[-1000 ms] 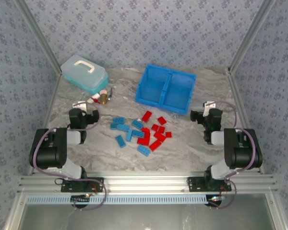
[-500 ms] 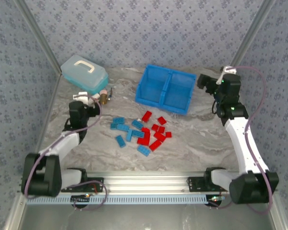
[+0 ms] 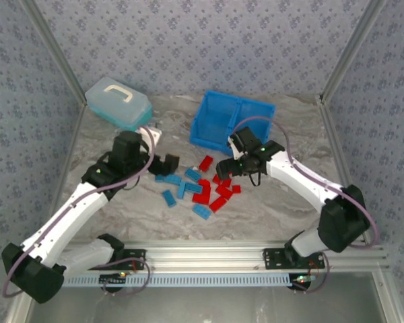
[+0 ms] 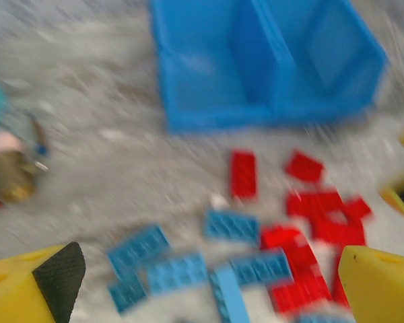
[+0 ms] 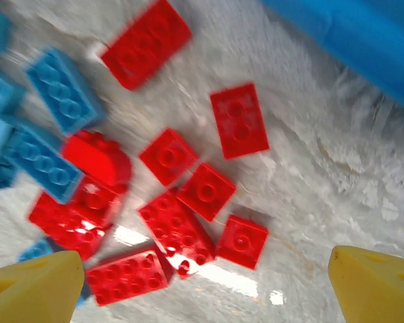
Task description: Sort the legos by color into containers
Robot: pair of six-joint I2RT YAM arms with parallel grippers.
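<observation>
The legos lie loose mid-table: blue bricks (image 3: 178, 183) on the left of the pile, red bricks (image 3: 217, 190) on the right. Behind them stands the bright blue bin (image 3: 232, 121), its two containers side by side and apparently empty. My left gripper (image 3: 165, 163) hovers open over the blue bricks (image 4: 182, 272), which look blurred from the left wrist, with the bin (image 4: 256, 67) beyond. My right gripper (image 3: 223, 168) is open well above the red bricks (image 5: 178, 229). Its yellow fingertips (image 5: 37, 286) stand wide apart with nothing between them.
A pale blue lidded box (image 3: 118, 102) with a white handle sits at the back left. A small brass item (image 4: 10, 176) lies near it on the marble. Patterned walls and metal posts enclose the table; the rail (image 3: 209, 256) runs along the near edge.
Both arms have swung in from the table's sides to over the brick pile. The left came from near the small items, the right from beside the bin. No brick has moved.
</observation>
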